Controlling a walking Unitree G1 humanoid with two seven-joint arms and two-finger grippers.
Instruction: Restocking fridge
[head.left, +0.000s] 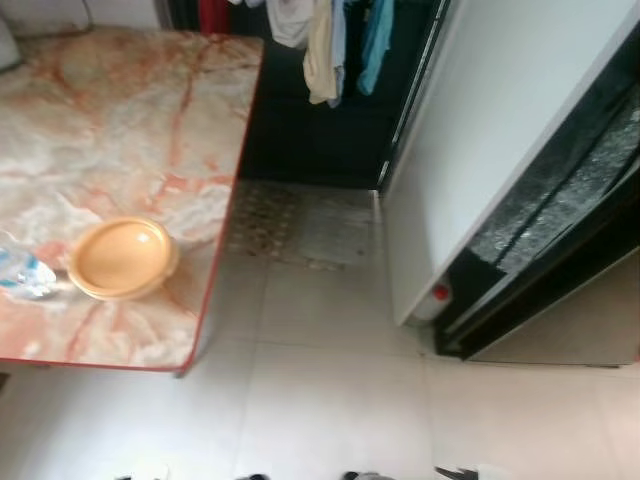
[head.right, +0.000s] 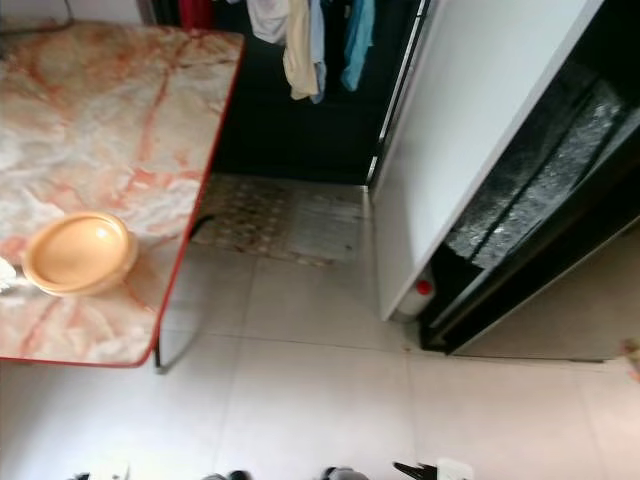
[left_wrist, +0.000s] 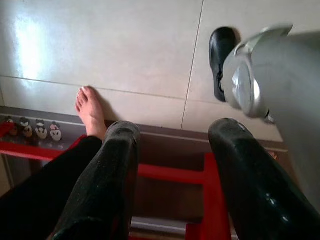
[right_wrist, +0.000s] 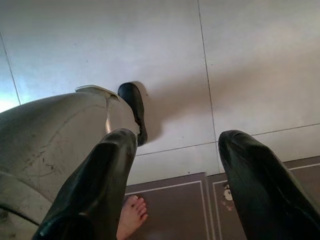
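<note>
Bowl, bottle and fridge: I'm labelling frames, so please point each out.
Bowl (head.left: 122, 257), left eye view, its inside.
Bottle (head.left: 22, 273), left eye view, its clear body.
Fridge (head.right: 470, 130), right eye view, its white side.

Marble table (head.left: 120, 130) with yellow bowl (head.left: 122, 258)

- Setting: a lived-in home, kitchen or dining corner.
- Marble-patterned table (head.left: 130, 130) with red edging, bearing a yellow bowl (head.left: 122, 258).
- White fridge (head.left: 480, 130) standing on pale floor tiles (head.left: 330, 400).
- Laundry (head.left: 335, 40) hanging over a patterned mat (head.left: 300, 225).
- A person's bare foot (left_wrist: 90, 111) near the left gripper (left_wrist: 172, 145).
</note>
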